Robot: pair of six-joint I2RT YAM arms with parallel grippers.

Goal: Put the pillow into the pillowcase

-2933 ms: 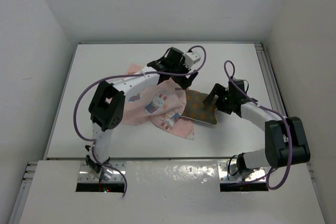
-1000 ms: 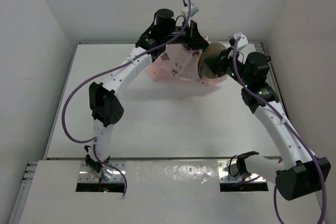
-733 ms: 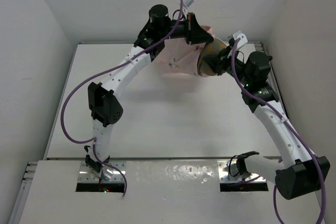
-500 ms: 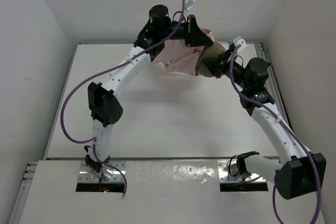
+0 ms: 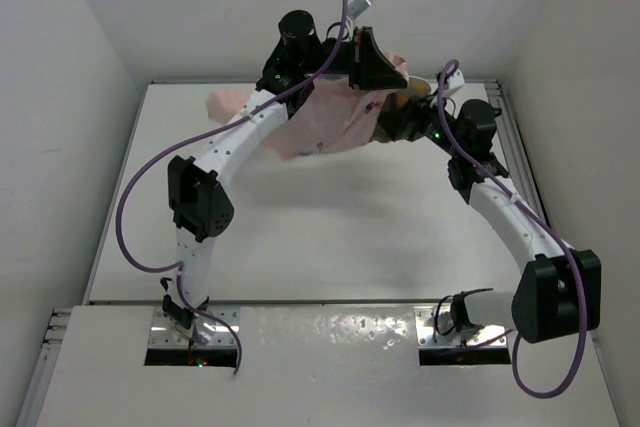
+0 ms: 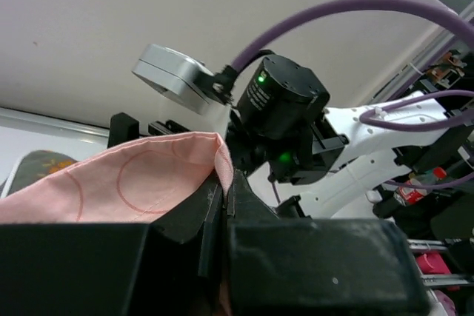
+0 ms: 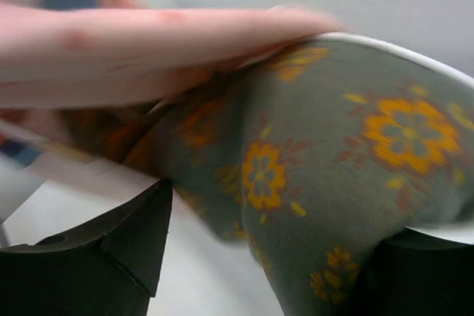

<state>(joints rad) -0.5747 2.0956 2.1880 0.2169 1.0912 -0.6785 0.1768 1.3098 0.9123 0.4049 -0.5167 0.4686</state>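
The top camera looks down from above and behind the arm bases and sees the whole table (image 5: pixel 300 247). The left wrist camera looks past the left gripper (image 6: pixel 225 199) toward the right arm (image 6: pixel 285 120). The right wrist camera is very close to the pillow (image 7: pixel 333 153). All three views share the pillowcase (image 5: pixel 325 127).

White matte table (image 5: pixel 330 237), rectangular, with white walls (image 5: pixel 80 97) on three sides. A metal rail (image 5: pixel 512 147) runs along its edge, out to the right of the right gripper (image 5: pixel 400 119).

Over the far part of the table the pillowcase (image 5: pixel 325 125) hangs from the left gripper (image 5: pixel 372 67), pinched between its fingers. Its lowest fold sits below and left of that gripper; can't tell if it touches the surface. The pillow (image 7: pixel 333 153) is at the open right gripper, raised off the surface.

Nearer than both grippers, at the table's near edge, is a glossy white board (image 5: pixel 330 332) with metal base plates (image 5: pixel 190 339), and the arms are bolted there.
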